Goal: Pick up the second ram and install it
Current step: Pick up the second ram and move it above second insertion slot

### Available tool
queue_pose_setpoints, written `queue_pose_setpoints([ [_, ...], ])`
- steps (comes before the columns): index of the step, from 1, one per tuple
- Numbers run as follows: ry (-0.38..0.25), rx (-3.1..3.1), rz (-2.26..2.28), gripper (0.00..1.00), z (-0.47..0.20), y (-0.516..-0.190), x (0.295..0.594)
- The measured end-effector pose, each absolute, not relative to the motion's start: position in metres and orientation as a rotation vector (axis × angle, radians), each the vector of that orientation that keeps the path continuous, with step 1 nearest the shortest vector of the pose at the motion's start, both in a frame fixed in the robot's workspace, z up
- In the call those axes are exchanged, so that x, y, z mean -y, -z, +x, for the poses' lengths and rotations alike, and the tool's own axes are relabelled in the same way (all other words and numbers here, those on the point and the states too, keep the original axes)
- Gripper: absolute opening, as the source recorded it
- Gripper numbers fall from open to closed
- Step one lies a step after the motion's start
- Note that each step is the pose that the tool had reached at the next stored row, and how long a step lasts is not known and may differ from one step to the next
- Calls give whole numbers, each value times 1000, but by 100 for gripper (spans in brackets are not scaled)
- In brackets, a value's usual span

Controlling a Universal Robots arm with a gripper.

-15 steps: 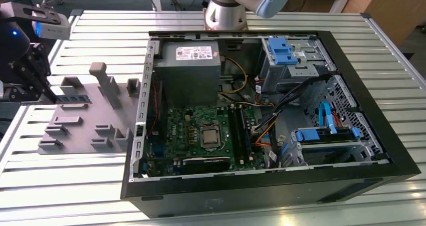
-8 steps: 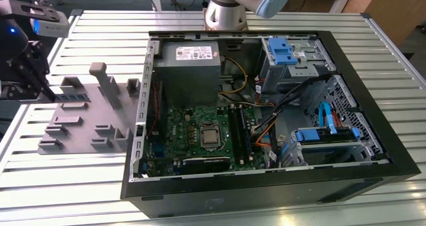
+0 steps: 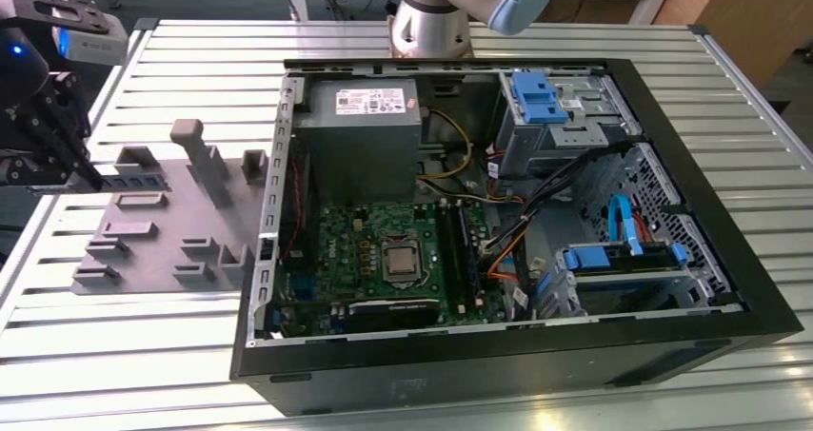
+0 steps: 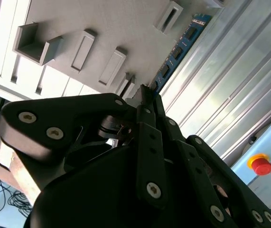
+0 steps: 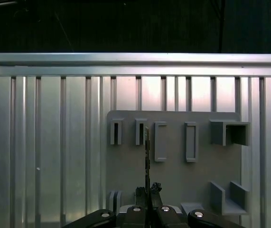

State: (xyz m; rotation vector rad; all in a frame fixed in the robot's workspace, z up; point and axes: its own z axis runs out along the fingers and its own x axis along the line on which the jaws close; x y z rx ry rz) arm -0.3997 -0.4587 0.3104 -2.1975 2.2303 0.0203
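end effector (image 3: 87,179): closed down narrow on the second ram (image 3: 131,179), pinching it near its middle, way over at the exterior view's left

second ram: sticks out level on both sides of the fingertips, standing on its long edge, over the far part of the grey holder tray (image 3: 159,260). honestly can't tell if it's clear of the tray or touching one of the slots

first wrist view: the second ram (image 5: 147,152) shows edge-on, just a thin line running out from the end effector (image 5: 148,190) across the grey holder tray (image 5: 182,175), far tip up near the row of slots

second wrist view: here you can see the chips on the second ram (image 4: 180,45). it runs from the end effector (image 4: 148,97) along the edge of the grey holder tray (image 4: 111,23)

surface (image 3: 152,355): ribbed metal slats, tray and pc case (image 3: 749,288) both sitting on it

pc case: lying open side up, just beside the tray on the exterior view's right, well apart from the ram

motherboard (image 3: 343,241): long black slots (image 3: 451,250) just beside the cpu socket (image 3: 400,260)
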Motion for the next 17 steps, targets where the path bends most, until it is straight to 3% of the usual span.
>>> queue_pose_setpoints([
  [17,-20,-2230,-2198,14,-400,-324,459],
])
